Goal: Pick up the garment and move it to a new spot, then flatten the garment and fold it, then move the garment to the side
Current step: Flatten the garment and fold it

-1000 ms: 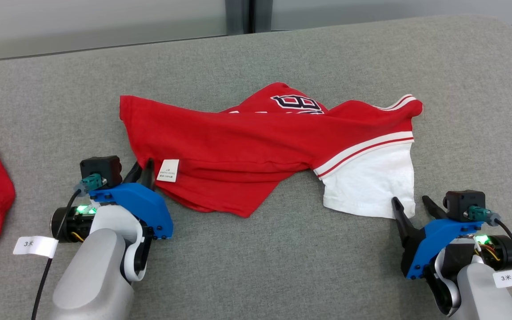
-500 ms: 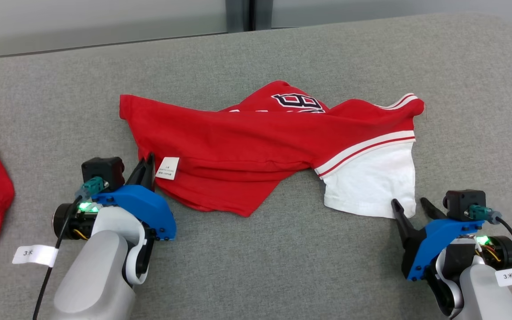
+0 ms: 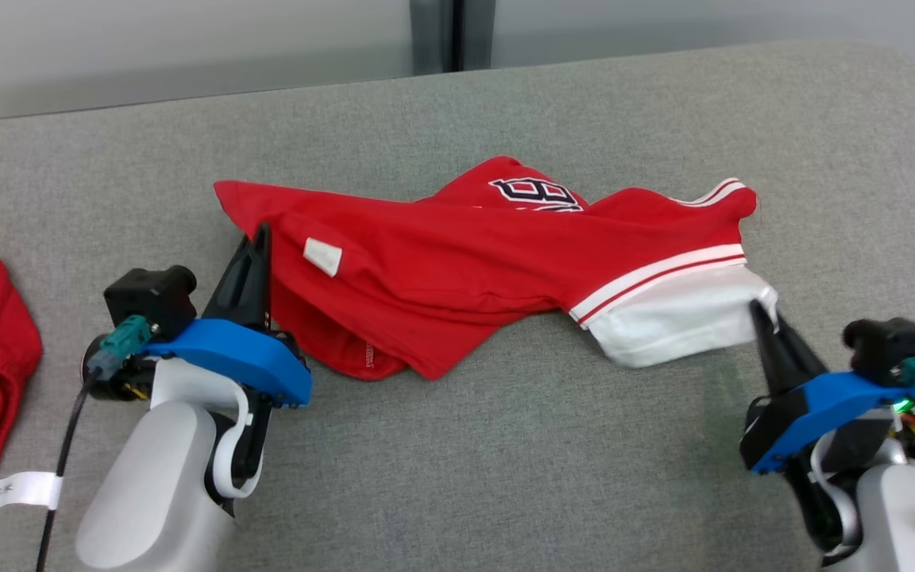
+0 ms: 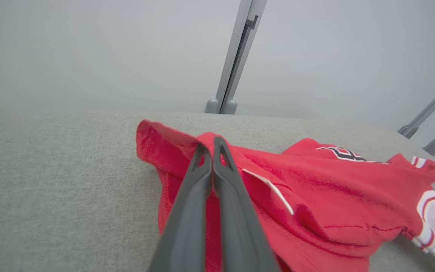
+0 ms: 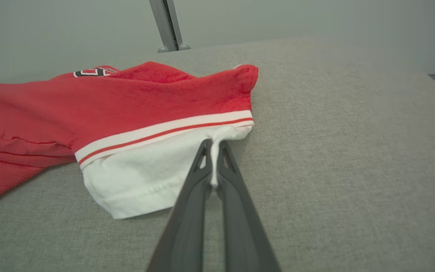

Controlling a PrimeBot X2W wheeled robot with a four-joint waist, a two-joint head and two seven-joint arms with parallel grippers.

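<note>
On the grey fabric-covered desk [image 3: 505, 445] the crumpled red-and-white jersey [image 3: 457, 262] lies centrally, light and limp, likely to sag between holds, so well-separated edges suit it: left gripper [image 3: 260, 238] pinches its red edge, right gripper [image 3: 759, 311] its white sleeve [image 3: 680, 318].

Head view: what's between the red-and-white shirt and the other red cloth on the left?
In the head view: the left pincer, shut on the edge of the red-and-white shirt, its black wrist camera, and bare grey fabric surface.
</note>
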